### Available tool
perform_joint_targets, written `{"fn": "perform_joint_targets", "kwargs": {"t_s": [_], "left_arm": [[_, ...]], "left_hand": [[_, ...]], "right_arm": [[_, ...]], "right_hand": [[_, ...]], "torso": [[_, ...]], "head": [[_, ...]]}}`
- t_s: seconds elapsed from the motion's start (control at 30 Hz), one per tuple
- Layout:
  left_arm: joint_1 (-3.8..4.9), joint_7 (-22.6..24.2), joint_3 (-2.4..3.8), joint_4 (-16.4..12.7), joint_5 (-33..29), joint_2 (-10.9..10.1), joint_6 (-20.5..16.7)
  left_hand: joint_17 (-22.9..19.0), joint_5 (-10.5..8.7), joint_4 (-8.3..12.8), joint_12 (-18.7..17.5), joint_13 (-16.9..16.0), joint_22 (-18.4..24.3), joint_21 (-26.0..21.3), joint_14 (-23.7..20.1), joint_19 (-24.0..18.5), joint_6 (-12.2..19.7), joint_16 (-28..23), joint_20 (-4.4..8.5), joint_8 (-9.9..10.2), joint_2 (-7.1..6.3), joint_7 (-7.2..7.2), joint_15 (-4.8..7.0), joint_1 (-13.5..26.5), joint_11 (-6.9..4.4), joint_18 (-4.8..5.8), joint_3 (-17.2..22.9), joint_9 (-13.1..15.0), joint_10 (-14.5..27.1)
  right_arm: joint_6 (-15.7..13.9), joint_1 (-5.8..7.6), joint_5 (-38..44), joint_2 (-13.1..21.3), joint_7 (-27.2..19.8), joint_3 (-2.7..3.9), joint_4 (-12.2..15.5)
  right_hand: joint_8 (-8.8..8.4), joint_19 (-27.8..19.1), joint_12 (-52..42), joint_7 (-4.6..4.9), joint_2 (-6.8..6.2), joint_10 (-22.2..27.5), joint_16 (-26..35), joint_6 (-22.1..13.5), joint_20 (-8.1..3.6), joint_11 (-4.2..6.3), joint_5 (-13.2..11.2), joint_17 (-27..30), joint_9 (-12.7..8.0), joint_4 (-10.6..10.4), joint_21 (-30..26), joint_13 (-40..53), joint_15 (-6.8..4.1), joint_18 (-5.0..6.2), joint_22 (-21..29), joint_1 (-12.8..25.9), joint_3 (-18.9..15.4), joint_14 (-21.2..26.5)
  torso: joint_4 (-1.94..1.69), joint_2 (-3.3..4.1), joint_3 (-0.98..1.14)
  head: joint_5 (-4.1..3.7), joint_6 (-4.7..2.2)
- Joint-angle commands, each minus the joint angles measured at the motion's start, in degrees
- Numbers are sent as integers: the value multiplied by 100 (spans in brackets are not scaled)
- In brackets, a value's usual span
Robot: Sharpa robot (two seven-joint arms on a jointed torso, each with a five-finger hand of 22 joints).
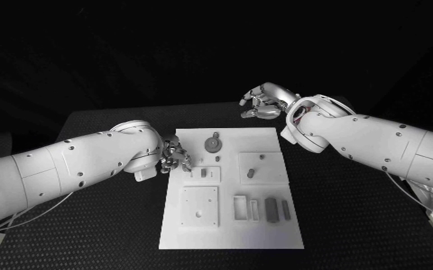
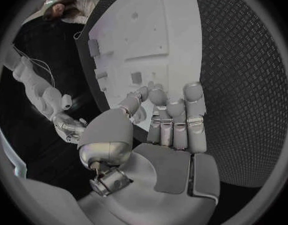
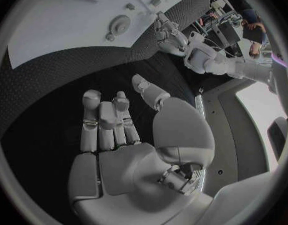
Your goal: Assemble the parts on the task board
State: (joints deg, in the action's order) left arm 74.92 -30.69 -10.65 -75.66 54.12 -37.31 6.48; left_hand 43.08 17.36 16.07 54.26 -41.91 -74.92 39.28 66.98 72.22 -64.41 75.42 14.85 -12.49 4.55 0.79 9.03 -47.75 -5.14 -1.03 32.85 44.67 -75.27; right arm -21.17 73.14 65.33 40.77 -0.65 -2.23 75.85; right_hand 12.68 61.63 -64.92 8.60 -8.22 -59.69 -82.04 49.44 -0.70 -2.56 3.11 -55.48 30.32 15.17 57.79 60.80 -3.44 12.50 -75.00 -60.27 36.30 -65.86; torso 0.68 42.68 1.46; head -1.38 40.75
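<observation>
Hiding board edge: left hand (image 1: 176, 157) | right hand (image 1: 263, 102) empty, apart

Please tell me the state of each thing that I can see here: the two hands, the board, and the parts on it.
Left hand: fingers closed, most likely holding a part, at the board's left edge.
Right hand: holding nothing, over the black table beyond the board's far right corner.
Task board: lying flat on the table.
Round part: on the board, near its far end.
Slim grey parts: in the near right area.
</observation>
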Motion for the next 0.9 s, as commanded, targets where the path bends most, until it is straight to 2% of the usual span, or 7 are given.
{"fn": "perform_joint_targets", "kwargs": {"t_s": [0.03,0.3,0.57,0.9], "left_arm": [[-35,-17,-7,-18,141,22,89],[-106,-12,-25,-12,180,52,65],[-128,-18,-26,3,181,67,54],[-131,-22,-26,31,218,99,28]], "left_hand": [[-7,351,12,13,6,-104,35,139,46,-282,22,31,-710,59,-74,143,-16,-110,-119,50,996,-146],[-6,362,14,14,7,-104,38,142,48,-283,24,30,-714,59,-77,143,-12,-112,-118,53,1009,-149],[-6,364,14,15,8,-104,39,143,49,-284,25,30,-715,59,-77,142,-9,-113,-117,53,1015,-150],[-6,366,13,16,8,-104,41,145,50,-284,26,29,-717,60,-78,143,-5,-114,-116,54,1021,-151]], "right_arm": [[59,-2,4,-5,-45,3,6],[58,-2,4,0,-44,3,8],[59,-2,4,1,-44,3,13],[58,-2,4,9,-44,3,19]], "right_hand": [[-26,32,-25,53,27,27,-4,-7,-7,-10,14,6,-6,7,-27,-10,-5,250,-43,8,-23,51],[-26,32,-26,53,28,28,-4,-7,-7,-10,14,6,-7,9,-27,-11,-5,250,-43,6,-22,51],[-26,31,-26,53,29,28,-4,-7,-8,-9,14,6,-7,9,-27,-12,-5,250,-43,4,-21,51],[-26,31,-27,53,30,28,-4,-7,-8,-9,14,6,-7,11,-27,-13,-5,250,-43,2,-20,51]], "torso": [[-5,0,2],[8,1,5],[1,0,8],[-1,-1,2]], "head": [[2,5],[3,11],[-6,19],[-11,24]]}}
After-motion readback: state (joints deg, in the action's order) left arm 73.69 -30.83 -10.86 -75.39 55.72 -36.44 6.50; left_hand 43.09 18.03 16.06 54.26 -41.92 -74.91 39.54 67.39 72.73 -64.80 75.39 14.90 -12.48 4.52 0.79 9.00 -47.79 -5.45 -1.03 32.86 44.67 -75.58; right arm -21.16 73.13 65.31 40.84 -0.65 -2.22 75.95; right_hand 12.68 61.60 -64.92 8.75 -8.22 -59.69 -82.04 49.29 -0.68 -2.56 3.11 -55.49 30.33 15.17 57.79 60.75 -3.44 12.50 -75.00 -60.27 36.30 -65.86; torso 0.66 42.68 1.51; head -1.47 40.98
